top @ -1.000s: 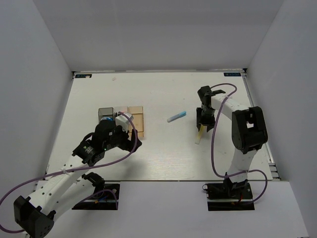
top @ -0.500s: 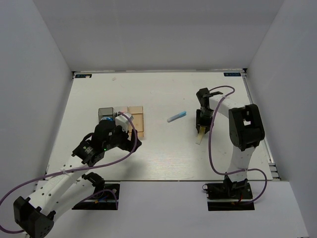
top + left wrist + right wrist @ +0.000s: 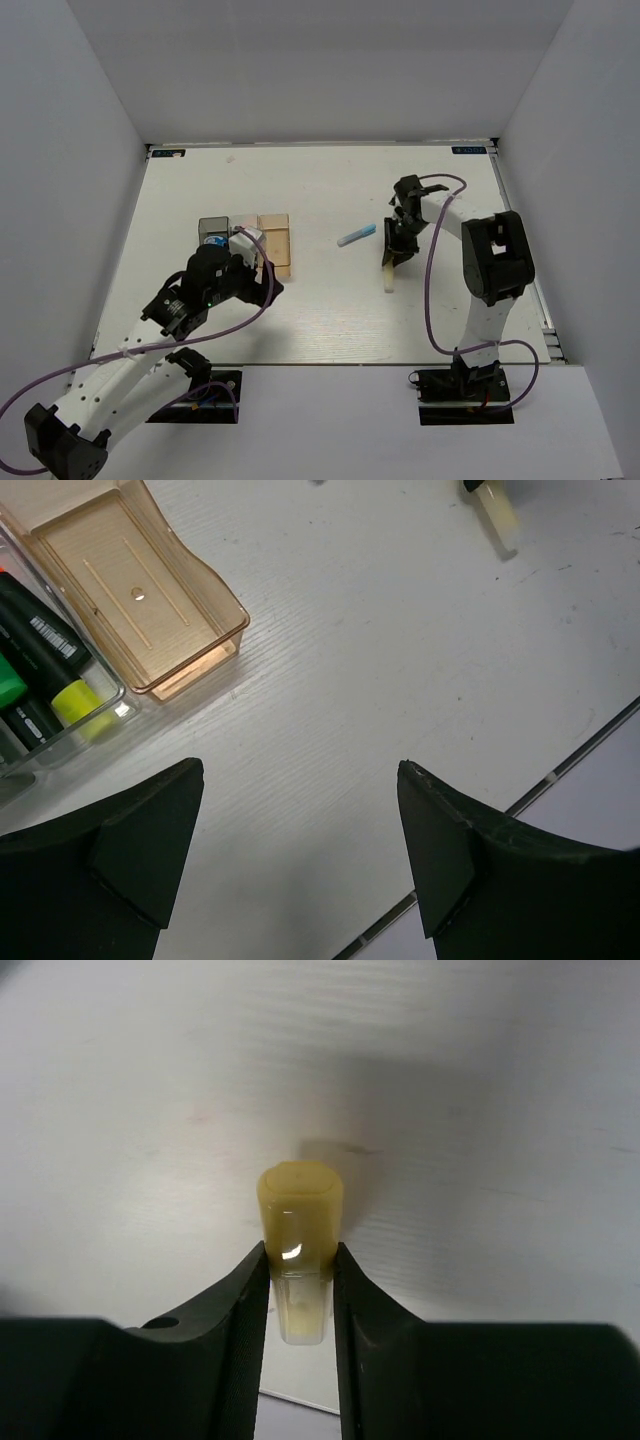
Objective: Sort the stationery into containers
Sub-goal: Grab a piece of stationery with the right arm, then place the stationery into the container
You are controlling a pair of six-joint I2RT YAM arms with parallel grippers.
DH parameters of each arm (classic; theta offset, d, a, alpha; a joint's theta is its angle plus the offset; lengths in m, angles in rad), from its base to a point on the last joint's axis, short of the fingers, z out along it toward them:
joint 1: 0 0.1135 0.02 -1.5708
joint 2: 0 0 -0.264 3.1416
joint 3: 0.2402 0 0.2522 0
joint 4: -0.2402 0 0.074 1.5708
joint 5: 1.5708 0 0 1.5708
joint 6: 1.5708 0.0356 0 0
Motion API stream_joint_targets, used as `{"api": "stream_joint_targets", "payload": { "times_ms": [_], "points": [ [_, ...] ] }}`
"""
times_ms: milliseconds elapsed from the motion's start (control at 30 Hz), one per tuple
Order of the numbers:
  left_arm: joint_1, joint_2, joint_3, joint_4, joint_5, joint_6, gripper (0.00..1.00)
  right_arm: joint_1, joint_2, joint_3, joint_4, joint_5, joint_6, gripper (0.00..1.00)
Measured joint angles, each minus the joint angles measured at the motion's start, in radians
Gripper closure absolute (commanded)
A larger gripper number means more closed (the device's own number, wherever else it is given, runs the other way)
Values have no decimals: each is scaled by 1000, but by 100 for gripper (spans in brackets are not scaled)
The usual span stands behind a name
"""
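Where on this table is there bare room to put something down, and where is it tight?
Bare table: the near strip between the arm bases; the far strip behind the amber bin; the gap from that bin to the pale blue stick. Crowded: beside that bin under the left gripper, and where the right gripper clamps the cream stick.
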Motion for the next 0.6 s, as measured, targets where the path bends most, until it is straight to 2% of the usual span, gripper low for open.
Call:
{"api": "stream_joint_targets", "payload": {
  "times_ms": [133,367,600],
  "points": [
    [0,-26,-7,0,-27,3,11,45,0,84,0,-169,-45,100],
    [0,-114,-40,16,-100,10,11,200,39,478,69,-391,-41,100],
    [0,-179,-77,39,-212,15,11,352,175,556,303,-469,45,100]
  ]
}}
